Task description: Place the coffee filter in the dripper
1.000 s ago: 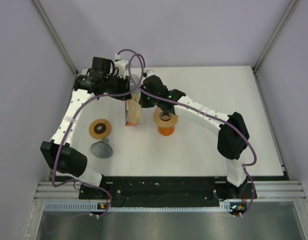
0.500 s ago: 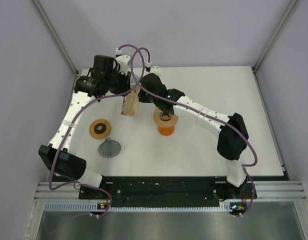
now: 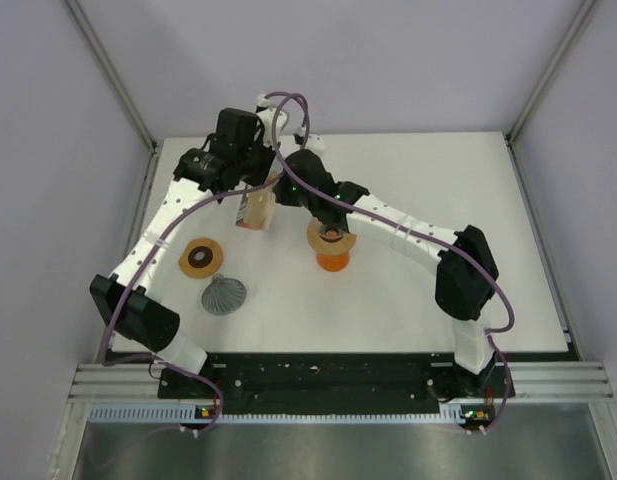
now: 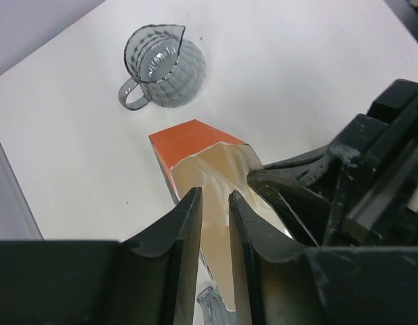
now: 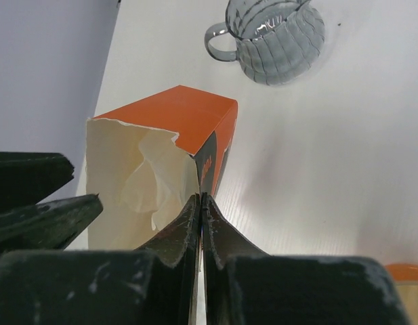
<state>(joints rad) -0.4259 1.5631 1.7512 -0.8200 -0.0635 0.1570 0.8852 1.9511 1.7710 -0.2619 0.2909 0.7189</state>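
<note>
Over the last second the box (image 3: pixel 256 210) of filters has gone from standing upright on the table (image 3: pixel 438 200), between the two wrists, to hanging tilted a little further back and left. In the wrist views it seems to be clear of the surface, with a glass jug (image 4: pixel 158 64) on the table below it. The left arm has swung in toward the box and its jaws have been drawing together. The left gripper (image 4: pixel 214 195) is now narrow, its tips at the torn-open mouth with cream filters (image 4: pixel 219 166) showing in the slit between them. Whether they already nip a filter I cannot tell. The right gripper (image 5: pixel 200 198) is fully pinched, its tips meeting on the box's wall at the corner of the open end, so it seems to be what carries the box. For the task this looks like the pull-out step: the right arm steadies the pack while the left closes to draw one filter free. The filters are all inside the box so far as can be seen, and the orange dripper (image 3: pixel 331 258) waits just right of the pack, near the right arm's wrist. As for writing, the box's dark side panel (image 5: pixel 210 169) bears orange lettering, too slanted and small to read. No brand can be made out anywhere.
</note>
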